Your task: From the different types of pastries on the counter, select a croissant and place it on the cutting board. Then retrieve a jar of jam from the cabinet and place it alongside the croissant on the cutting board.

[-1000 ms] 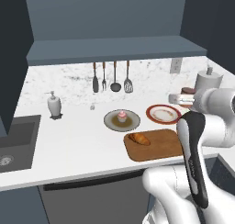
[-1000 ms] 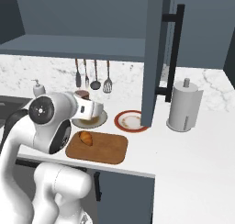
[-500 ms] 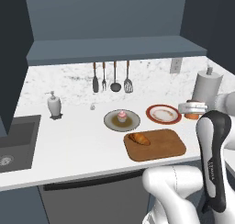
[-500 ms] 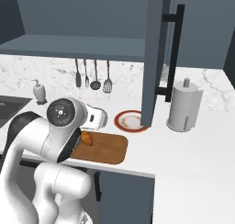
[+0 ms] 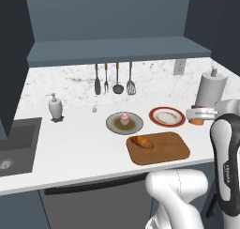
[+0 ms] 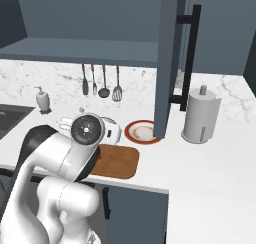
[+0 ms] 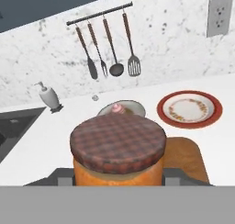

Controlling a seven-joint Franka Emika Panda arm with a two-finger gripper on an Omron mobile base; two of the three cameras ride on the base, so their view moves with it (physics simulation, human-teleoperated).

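Jar of jam (image 7: 118, 147) held in the claw (image 7: 118, 177), no readable label

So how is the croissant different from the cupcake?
The croissant is long and golden-brown; the cupcake is small, upright and pink on top. The croissant lies on the wooden cutting board; the cupcake sits on a round plate. Both are pastries on the counter.

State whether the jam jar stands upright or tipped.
Upright: in the hand view the jar of jam shows its checked lid level on top, orange body below.
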